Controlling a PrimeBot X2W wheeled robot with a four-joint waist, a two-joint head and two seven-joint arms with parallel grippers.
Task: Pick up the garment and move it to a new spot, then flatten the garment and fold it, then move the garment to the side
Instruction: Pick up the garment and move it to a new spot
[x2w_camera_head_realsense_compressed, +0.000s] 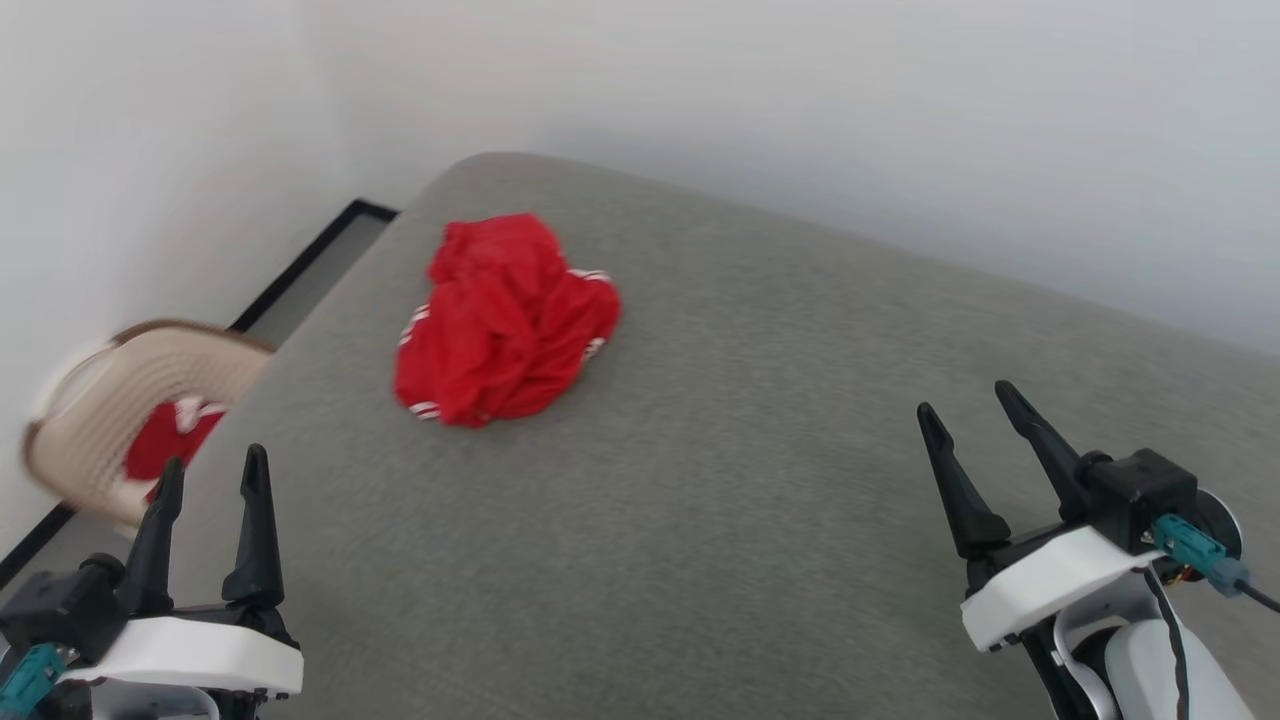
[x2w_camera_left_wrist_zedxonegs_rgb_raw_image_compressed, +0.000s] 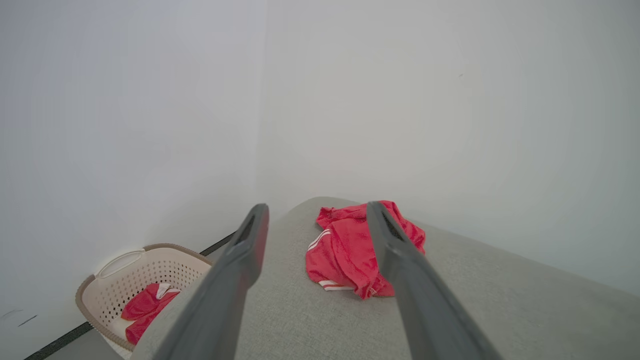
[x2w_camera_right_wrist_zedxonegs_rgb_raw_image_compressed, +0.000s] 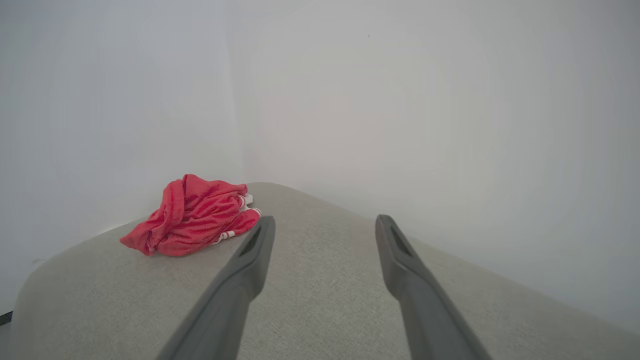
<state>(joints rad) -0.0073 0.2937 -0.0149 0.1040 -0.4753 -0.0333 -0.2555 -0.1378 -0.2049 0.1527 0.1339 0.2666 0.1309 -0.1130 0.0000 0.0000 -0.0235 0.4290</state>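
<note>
The garment (x2w_camera_head_realsense_compressed: 505, 320) lies crumpled in a red heap with bits of striped trim showing, on the far left part of a grey cushioned surface (x2w_camera_head_realsense_compressed: 750, 480). It also appears in the left wrist view as a bunched garment (x2w_camera_left_wrist_zedxonegs_rgb_raw_image_compressed: 350, 250) ahead between the fingers, and in the right wrist view as a garment (x2w_camera_right_wrist_zedxonegs_rgb_raw_image_compressed: 192, 215) off to the left. My left gripper (x2w_camera_head_realsense_compressed: 212, 470) stands open at the lower left, well short of the cloth. My right gripper (x2w_camera_head_realsense_compressed: 965, 400) stands open at the lower right, far from it. Both hold nothing.
A beige perforated laundry basket (x2w_camera_head_realsense_compressed: 100, 400) sits on the floor left of the surface, holding another red-and-white cloth (x2w_camera_left_wrist_zedxonegs_rgb_raw_image_compressed: 145, 310). White walls (x2w_camera_head_realsense_compressed: 800, 120) close in behind and to the left. A black baseboard strip (x2w_camera_head_realsense_compressed: 300, 260) runs along the floor.
</note>
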